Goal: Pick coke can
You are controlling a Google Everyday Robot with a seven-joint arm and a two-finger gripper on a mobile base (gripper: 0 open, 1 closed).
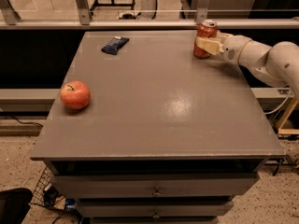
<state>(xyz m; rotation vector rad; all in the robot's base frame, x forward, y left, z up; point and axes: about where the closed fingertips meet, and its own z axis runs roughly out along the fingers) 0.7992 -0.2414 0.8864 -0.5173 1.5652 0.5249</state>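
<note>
The coke can (204,33), red with a silver top, stands at the far right of the grey table (159,106), leaning slightly. My gripper (208,45) reaches in from the right on a white arm (261,55). Its cream fingers (206,45) are closing on the can's middle, one across the front and the other hidden behind. The can's base is still at table level.
A red-orange apple (74,94) sits near the table's left edge. A flat dark blue snack packet (115,45) lies at the far left. A metal rail (140,23) runs behind the far edge. Drawers (154,188) are below the front.
</note>
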